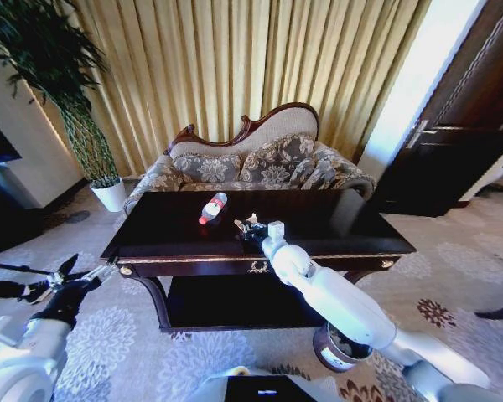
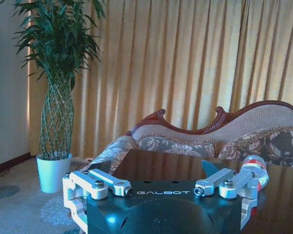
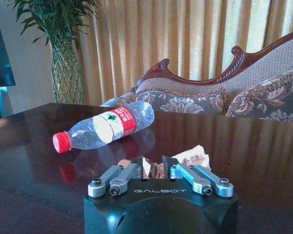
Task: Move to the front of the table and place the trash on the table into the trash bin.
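The dark glossy table (image 1: 335,222) stands in front of me. On it lies a clear plastic bottle (image 1: 212,208) with a red label and red cap, seen close in the right wrist view (image 3: 105,127). My right gripper (image 1: 248,226) reaches over the table's front edge, just right of the bottle. In its own view the right gripper (image 3: 156,168) is slightly open at a crumpled paper wad (image 3: 193,157), which sticks out past the fingers. My left gripper (image 1: 80,270) hangs open and low, off the table's left corner. The trash bin (image 1: 327,358) stands on the floor at the front right, partly hidden by my right arm.
A patterned sofa (image 1: 251,167) stands behind the table before gold curtains. A white plant pot (image 1: 111,195) with a tall plant sits at the back left. A dark door (image 1: 453,126) is at the right. Patterned carpet surrounds the table.
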Tool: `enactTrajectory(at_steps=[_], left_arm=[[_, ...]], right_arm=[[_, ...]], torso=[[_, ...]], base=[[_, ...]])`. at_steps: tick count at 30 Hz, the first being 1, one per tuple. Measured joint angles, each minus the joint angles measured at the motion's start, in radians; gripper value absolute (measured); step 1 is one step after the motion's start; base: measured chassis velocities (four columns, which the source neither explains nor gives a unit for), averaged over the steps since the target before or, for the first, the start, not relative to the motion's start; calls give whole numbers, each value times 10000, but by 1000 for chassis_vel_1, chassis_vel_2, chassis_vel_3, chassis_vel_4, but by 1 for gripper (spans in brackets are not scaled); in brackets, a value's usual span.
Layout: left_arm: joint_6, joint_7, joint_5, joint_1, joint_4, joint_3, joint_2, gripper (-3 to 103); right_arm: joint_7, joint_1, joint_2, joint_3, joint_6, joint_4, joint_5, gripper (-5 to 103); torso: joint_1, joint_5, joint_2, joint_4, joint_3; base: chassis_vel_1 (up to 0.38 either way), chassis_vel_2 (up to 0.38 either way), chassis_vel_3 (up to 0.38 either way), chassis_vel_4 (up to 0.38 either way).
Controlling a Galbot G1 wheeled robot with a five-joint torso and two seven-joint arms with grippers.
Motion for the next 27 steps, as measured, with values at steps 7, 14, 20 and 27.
enactTrajectory(at_steps=[7, 14, 20, 27], left_arm=[[0, 8, 12, -5, 0, 37, -6, 100], [0, 12, 12, 6, 0, 25, 8, 100], [0, 14, 12, 0, 0, 34, 8, 100], [-16, 13, 5, -9, 0, 28, 12, 100]], right_arm=[[-9, -14, -85, 39, -6, 69, 12, 46], [-88, 10, -109, -40, -85, 61, 5, 73], [-273, -28, -113, -73, -97, -100, -199, 89], [-316, -209, -114, -66, -52, -177, -434, 59]], torso=[[0, 0, 0, 0, 0], [1, 0, 0, 1, 0], [1, 0, 0, 0, 1], [0, 0, 0, 0, 0]], base=[[0, 0, 0, 0], [0, 0, 0, 0], [0, 0, 0, 0], [0, 0, 0, 0]])
